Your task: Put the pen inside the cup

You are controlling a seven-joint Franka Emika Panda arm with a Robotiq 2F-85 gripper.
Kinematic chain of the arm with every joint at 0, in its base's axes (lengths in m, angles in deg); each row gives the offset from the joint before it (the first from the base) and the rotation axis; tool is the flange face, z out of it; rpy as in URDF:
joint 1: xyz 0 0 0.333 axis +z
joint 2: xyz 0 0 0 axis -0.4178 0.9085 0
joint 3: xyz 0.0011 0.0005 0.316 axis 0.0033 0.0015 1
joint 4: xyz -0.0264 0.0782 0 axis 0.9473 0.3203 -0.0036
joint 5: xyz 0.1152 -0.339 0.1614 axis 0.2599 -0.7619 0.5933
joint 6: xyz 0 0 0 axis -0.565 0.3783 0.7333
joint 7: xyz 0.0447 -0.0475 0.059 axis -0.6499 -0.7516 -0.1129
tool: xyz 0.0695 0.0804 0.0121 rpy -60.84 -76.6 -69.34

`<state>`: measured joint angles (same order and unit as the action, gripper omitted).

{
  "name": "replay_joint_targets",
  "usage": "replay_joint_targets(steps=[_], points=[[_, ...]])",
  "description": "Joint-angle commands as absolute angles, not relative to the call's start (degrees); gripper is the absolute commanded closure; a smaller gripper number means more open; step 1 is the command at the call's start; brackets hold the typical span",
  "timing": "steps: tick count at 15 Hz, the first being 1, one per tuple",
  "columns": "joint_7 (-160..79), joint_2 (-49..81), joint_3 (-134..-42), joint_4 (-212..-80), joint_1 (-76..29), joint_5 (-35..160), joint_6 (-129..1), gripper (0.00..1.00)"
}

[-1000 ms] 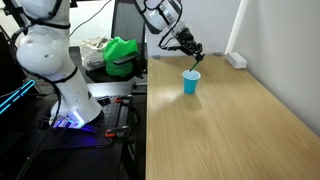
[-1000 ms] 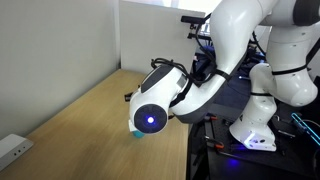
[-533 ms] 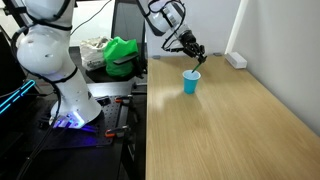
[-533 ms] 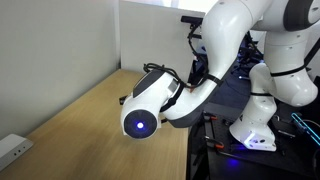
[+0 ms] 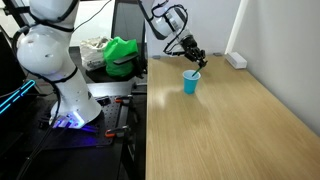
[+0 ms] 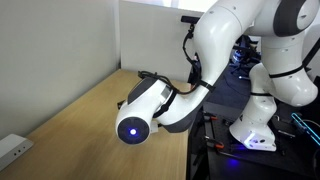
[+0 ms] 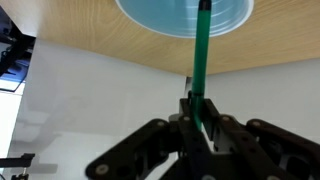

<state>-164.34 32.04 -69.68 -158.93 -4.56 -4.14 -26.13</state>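
Note:
The light-blue cup (image 5: 191,82) stands upright on the wooden table (image 5: 220,125). My gripper (image 5: 196,57) hangs just above and behind it, shut on the dark green pen (image 7: 202,60). In the wrist view the pen runs from my fingers (image 7: 198,112) up to the cup's round blue mouth (image 7: 160,14), with its tip over the opening. In an exterior view my arm (image 6: 150,105) fills the middle and hides the cup and pen.
A white power strip (image 5: 236,60) lies at the table's far edge by the wall. A green bag (image 5: 122,55) sits on a black chair. My own white arm (image 5: 50,60) stands beside the table. A white socket block (image 6: 12,148) lies near the table corner.
My gripper with the pen has shifted slightly over the cup. In an exterior view the arm has swung further left and down across the frame.

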Motion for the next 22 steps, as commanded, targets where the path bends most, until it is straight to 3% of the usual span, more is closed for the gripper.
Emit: replay_joint_targets(steps=[1, 4, 5, 22], points=[[-164.20, 32.08, -70.38, -158.75, -3.89, -3.80, -26.27, 0.84], [-164.20, 32.08, -70.38, -158.75, -3.88, -3.80, -26.26, 0.84], [-164.38, 31.95, -70.39, -158.92, -3.83, -3.86, -26.18, 0.96], [-166.40, 34.31, -70.67, -158.14, -3.23, -3.79, -25.83, 0.96]])
